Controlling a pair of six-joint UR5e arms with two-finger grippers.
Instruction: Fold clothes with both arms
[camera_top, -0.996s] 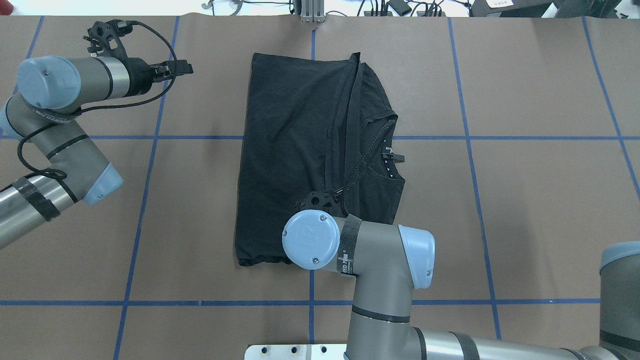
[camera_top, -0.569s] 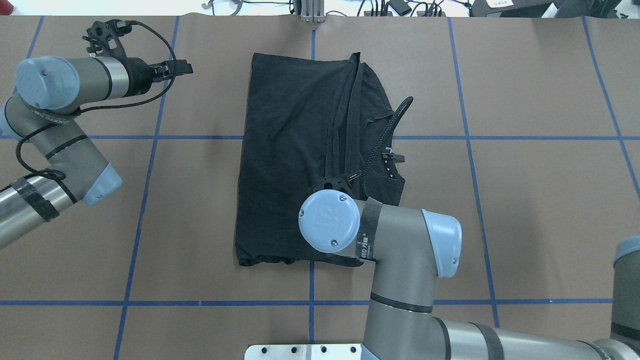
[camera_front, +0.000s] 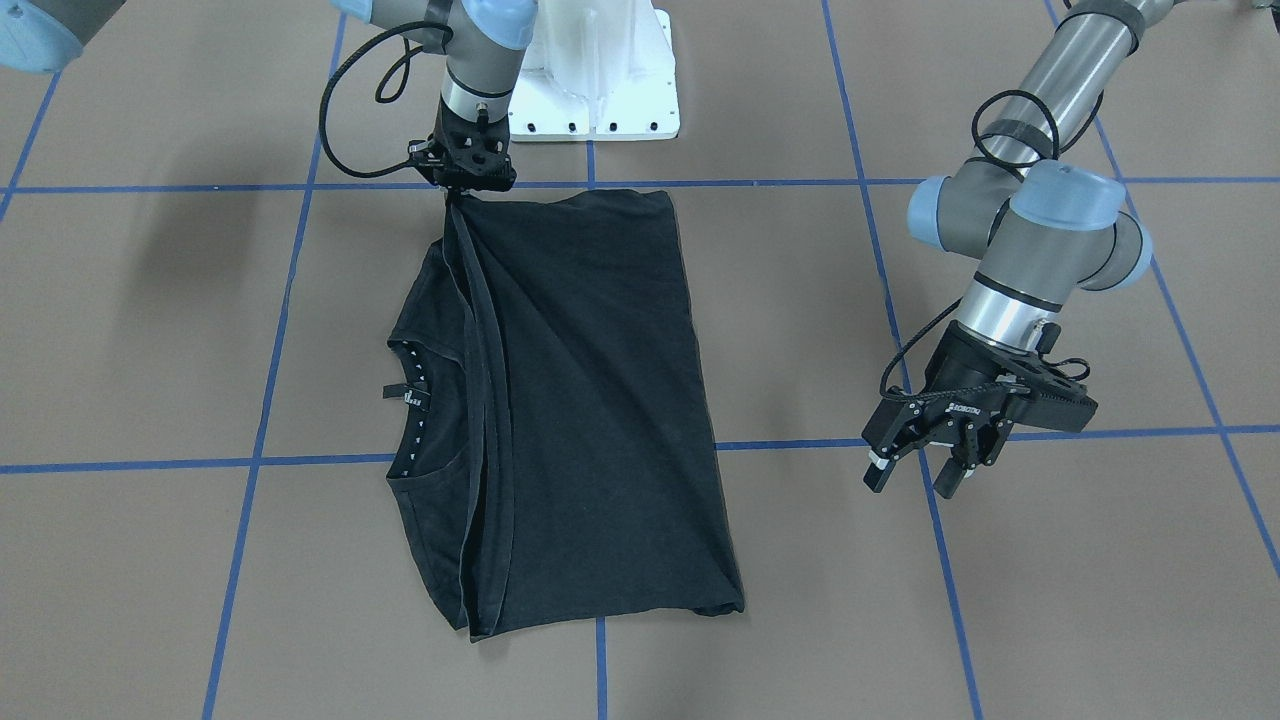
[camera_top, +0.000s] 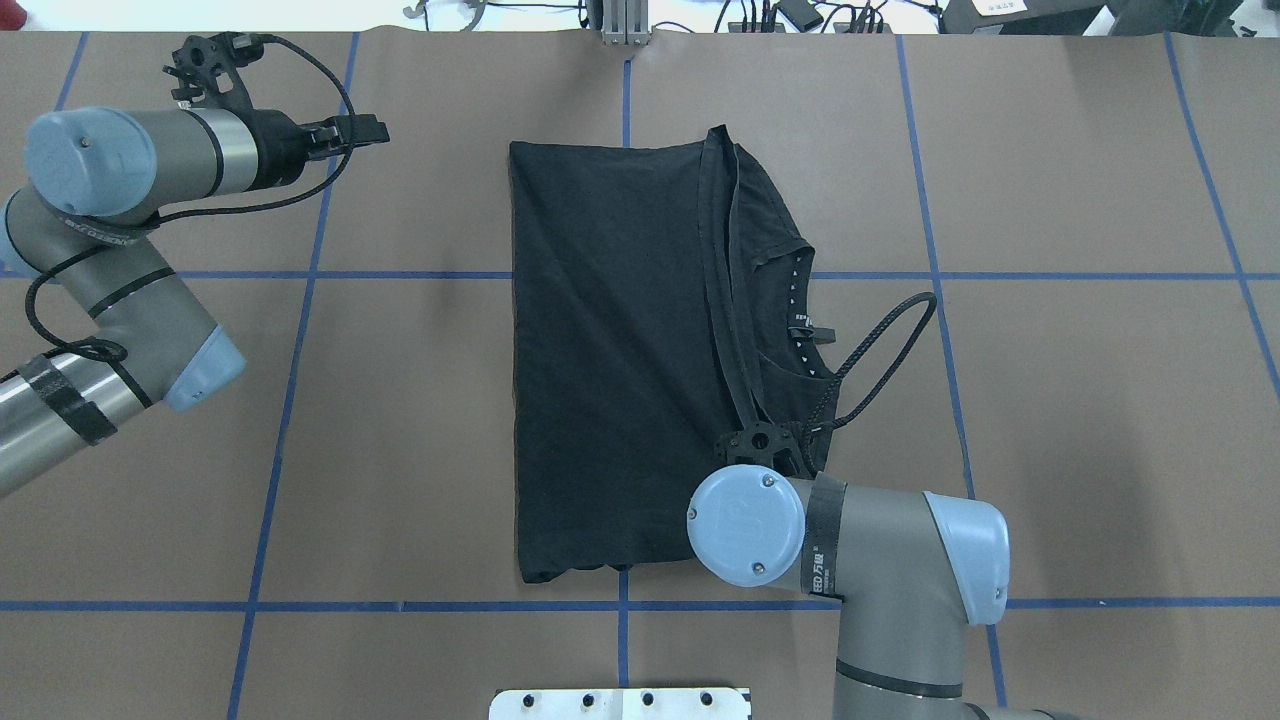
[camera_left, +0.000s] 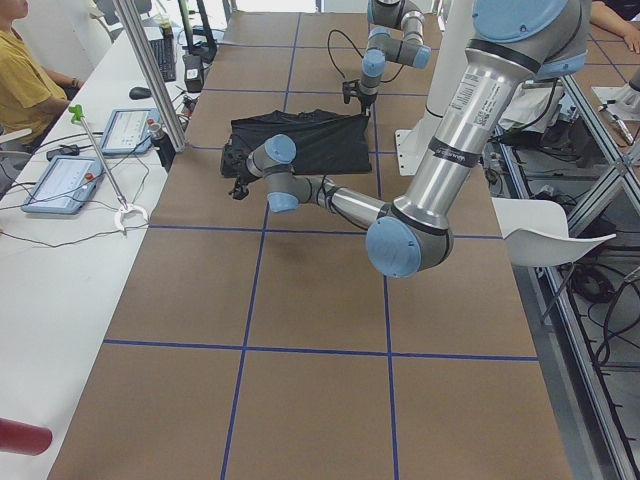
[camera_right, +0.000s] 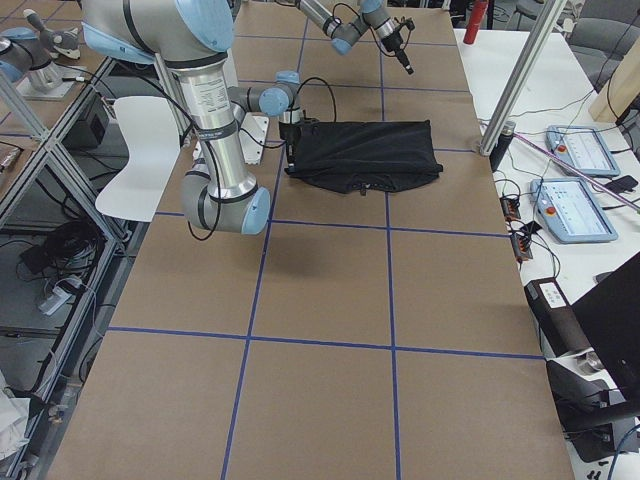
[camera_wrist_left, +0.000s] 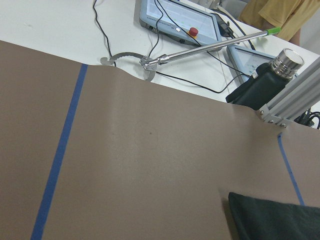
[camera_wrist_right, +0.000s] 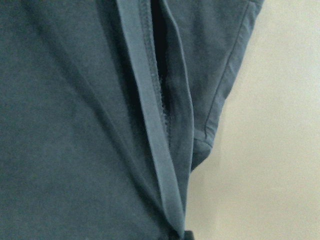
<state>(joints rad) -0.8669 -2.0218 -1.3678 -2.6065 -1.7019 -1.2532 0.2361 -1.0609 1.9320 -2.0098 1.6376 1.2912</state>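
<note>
The black T-shirt (camera_top: 610, 350) lies mid-table (camera_top: 1100, 420), folded lengthwise, collar showing on its right. It looks light, limp and not slippery, so it should sag and drag rather than keep shape; doubled hems and corners probably give the surest hold. The right gripper (camera_front: 460, 190) has its jaws pinched on the hem at the near edge, drawing a taut ridge. The left gripper (camera_front: 912, 478) hangs far left, jaws apart, empty. A capped dark flask (camera_wrist_left: 262, 85) beyond the table hides its contents.
</note>
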